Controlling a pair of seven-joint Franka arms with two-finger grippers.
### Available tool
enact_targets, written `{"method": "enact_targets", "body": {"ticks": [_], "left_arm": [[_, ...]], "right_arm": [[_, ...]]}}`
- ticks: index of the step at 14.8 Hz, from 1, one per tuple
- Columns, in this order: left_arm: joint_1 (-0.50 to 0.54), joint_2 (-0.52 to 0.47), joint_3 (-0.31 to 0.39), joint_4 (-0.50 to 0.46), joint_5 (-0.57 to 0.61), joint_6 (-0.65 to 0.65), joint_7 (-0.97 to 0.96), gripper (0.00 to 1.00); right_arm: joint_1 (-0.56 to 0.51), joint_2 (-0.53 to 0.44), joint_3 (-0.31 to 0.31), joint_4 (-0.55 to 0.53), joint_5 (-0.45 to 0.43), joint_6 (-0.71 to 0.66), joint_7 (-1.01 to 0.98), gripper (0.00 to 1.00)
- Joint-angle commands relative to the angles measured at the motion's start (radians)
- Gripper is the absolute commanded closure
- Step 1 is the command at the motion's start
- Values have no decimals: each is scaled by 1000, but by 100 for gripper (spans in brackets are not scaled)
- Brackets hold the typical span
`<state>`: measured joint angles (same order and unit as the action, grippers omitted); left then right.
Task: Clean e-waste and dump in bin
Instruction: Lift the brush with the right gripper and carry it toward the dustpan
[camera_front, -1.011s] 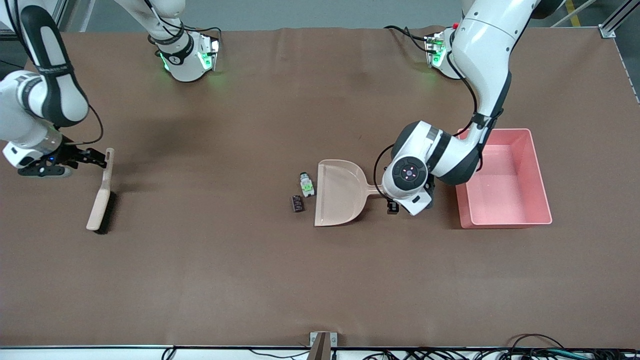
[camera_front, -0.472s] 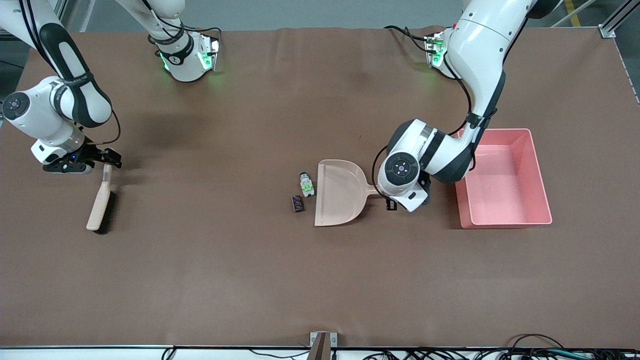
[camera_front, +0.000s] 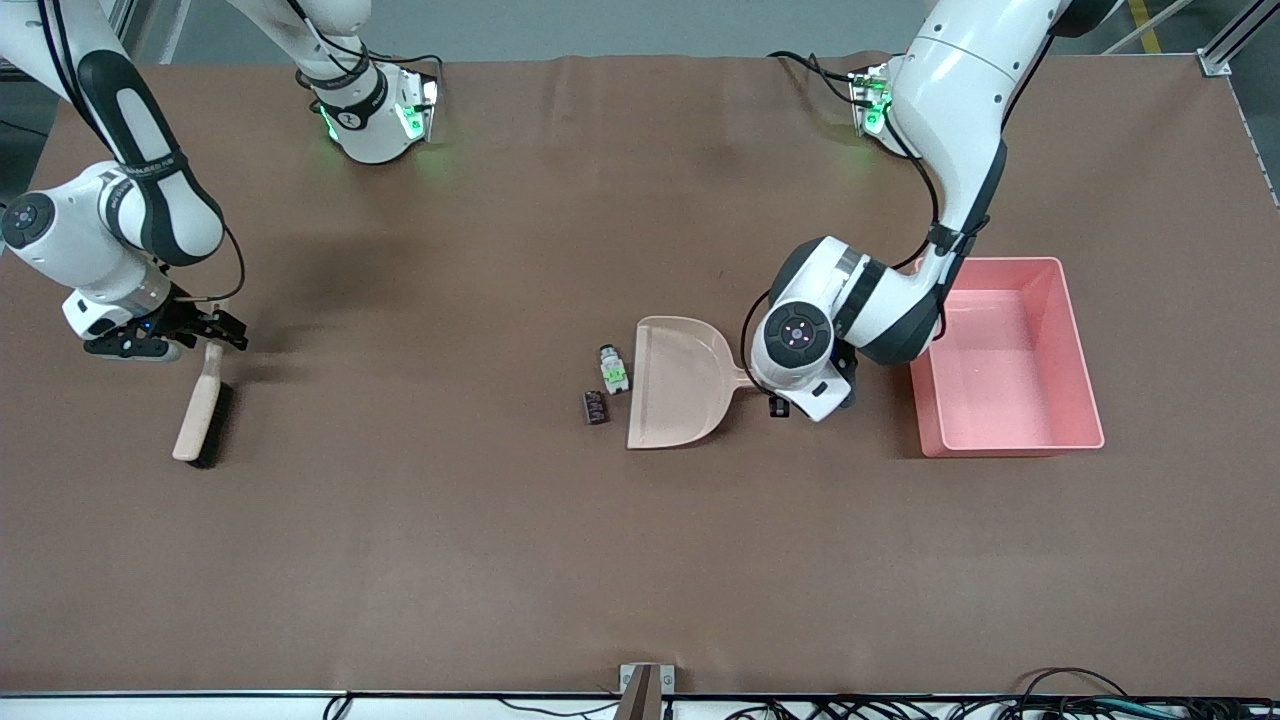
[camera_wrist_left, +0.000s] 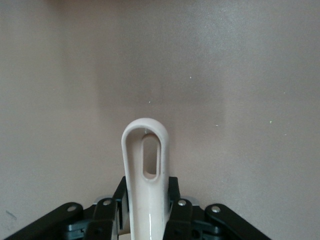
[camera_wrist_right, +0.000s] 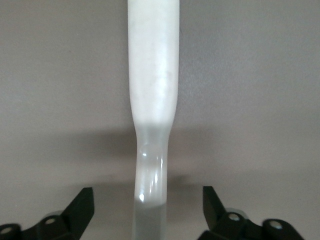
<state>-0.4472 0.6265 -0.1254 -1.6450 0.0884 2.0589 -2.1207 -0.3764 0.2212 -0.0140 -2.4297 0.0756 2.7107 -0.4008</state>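
Dustpan (camera_front: 678, 385) handle is clamped in the left tool (camera_wrist_left: 145, 220), mouth facing the e-waste (camera_front: 604, 388); right tool (camera_wrist_right: 148, 210) straddles the brush (camera_front: 200, 405) handle, jaws wide, nothing gripped.

Pink bin (camera_front: 1078, 350), beige dustpan (camera_front: 680, 390)

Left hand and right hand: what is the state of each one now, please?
Left hand: shut on the dustpan handle.
Right hand: open, its fingers on either side of the brush handle, not gripping it yet.
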Motion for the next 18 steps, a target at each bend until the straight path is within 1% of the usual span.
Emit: {"method": "enact_targets", "body": {"ticks": [1,2,4,6,8,10,12,16,18], "left_arm": [[-10,-13,6,-13,36,-2,-18,81],[-10,-13,6,-13,40,-3,-18,84],[-10,-11,6,-13,44,-16,-18,90],[-10,-11,7,-13,44,-17,-16,90],[-10,-11,9,-12,51,-29,-16,94],[-15,-10,6,-10,85,-51,-21,94],[-16,-4,6,-7,99,-52,-38,94],[-25,12,7,8,148,-74,-100,96],[-25,12,6,11,160,-82,-120,98]], "right_arm": [[7,-3,2,12,23,-19,-7,34],[7,-3,2,12,21,-19,-9,41],[8,-3,2,14,21,-19,-7,52],[8,-3,2,14,21,-19,-7,63],[8,-3,2,15,21,-17,-6,74],[4,1,2,15,18,-11,-9,100],[4,23,2,38,15,-14,-7,100],[36,20,3,49,15,-20,5,100],[50,1,5,55,18,-81,5,100]]}}
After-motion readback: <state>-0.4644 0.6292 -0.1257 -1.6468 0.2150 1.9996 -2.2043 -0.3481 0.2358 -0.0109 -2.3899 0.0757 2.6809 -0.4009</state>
